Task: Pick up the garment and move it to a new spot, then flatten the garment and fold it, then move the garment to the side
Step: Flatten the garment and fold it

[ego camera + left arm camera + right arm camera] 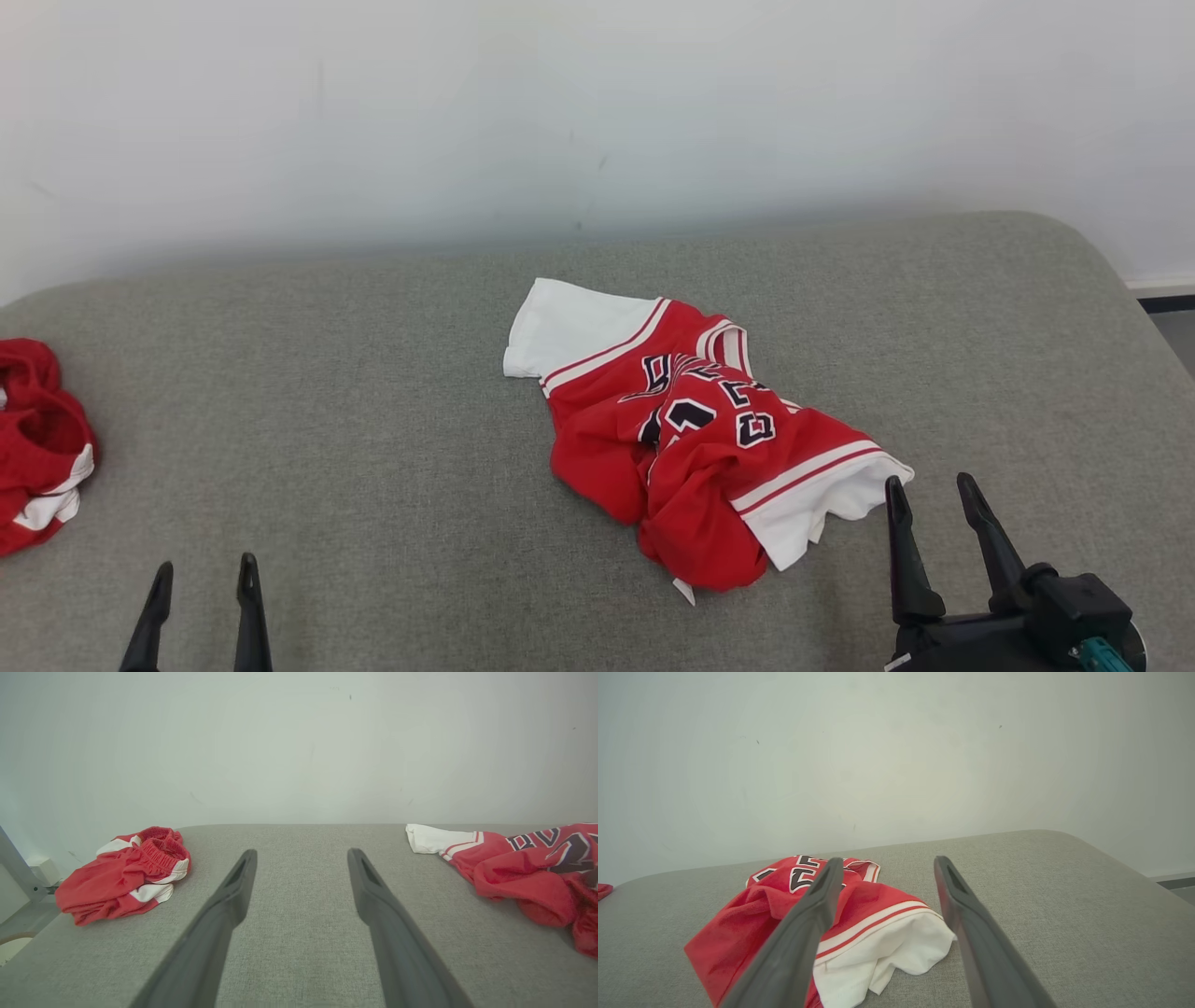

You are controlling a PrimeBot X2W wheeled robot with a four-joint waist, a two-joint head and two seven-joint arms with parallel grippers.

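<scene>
A crumpled red jersey with white sleeves and dark lettering, the garment [695,429], lies bunched near the middle of the grey padded surface [373,392]. It also appears at the right edge of the left wrist view [523,872] and low in the right wrist view [859,924]. My right gripper [930,493] is open, its fingertips just right of the garment's near white sleeve, holding nothing. My left gripper [205,574] stands open at the lower left, well away from the garment, with bare surface between its fingers [233,891].
A second red and white garment [37,448] lies bunched at the surface's left edge, also seen in the left wrist view [126,875]. A pale wall [597,112] backs the surface. The surface's right edge rounds off at the far right [1111,271].
</scene>
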